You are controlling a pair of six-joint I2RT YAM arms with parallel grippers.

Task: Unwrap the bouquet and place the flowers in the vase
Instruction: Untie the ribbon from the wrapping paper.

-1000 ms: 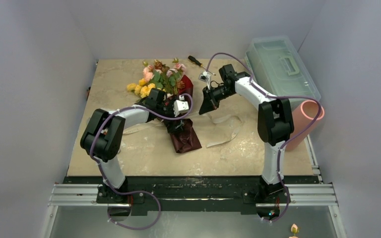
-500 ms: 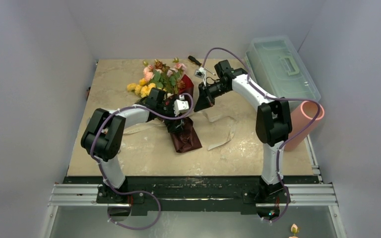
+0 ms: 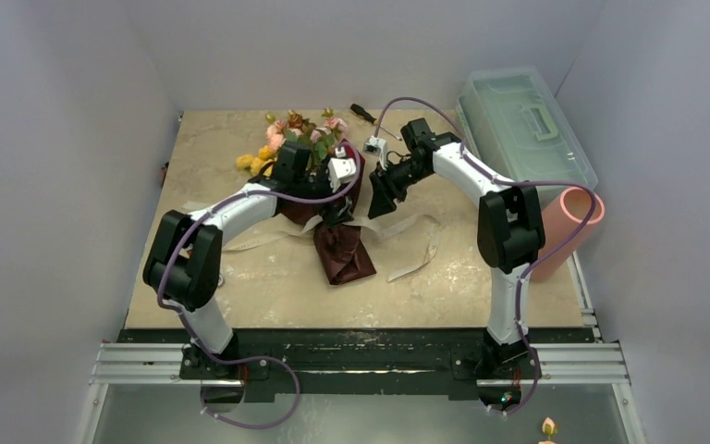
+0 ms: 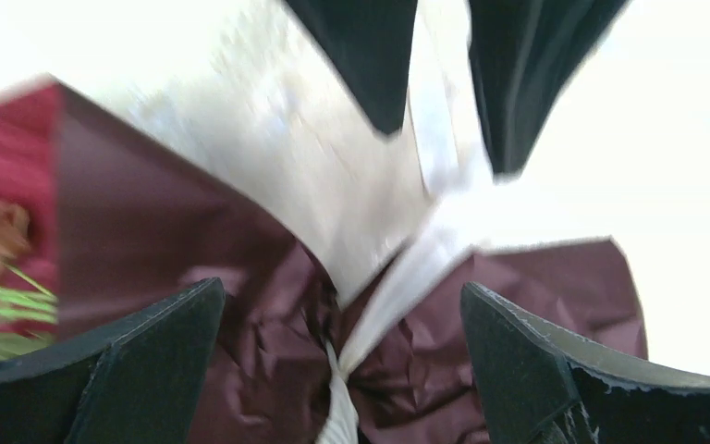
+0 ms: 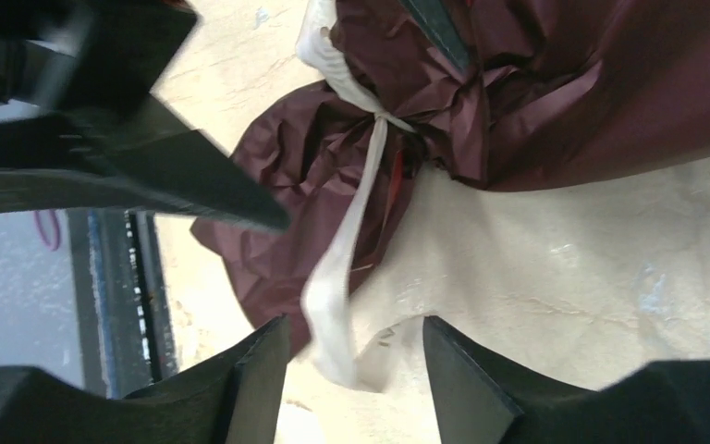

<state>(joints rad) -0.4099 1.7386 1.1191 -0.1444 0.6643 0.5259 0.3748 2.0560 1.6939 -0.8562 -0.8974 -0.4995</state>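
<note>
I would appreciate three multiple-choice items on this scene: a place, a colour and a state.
1. Where is the vase? A at the table's right edge; B between the arms; C far left corner.
2. What colour is the paper round the bouquet? A green; B dark red; C blue.
3. How is the left gripper? A shut on a ribbon; B shut on a stem; C open.
Key: 1 A, it shows at that edge in the top view; 2 B, crinkled dark red in both wrist views; 3 C, its fingers stand wide apart.
</note>
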